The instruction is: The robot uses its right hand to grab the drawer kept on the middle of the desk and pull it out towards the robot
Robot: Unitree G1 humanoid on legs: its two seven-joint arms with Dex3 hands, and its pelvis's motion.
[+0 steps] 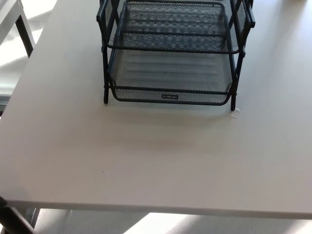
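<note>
Mesh drawer (170, 78) in black wire rack (104, 58) on smooth desk (146, 156)

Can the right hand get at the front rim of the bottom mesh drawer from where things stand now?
Probably yes, but the right hand is not in view, so its reach is unconfirmed. The bottom mesh drawer sits in its black rack, front rim facing the robot, with bare desk before it.

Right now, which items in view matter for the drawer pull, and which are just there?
Job:
- bottom mesh drawer in the black rack
- its front rim, where a pull would start
- desk

Just there:
- upper mesh tray
- second table, far left

No robot hand in view.
</note>
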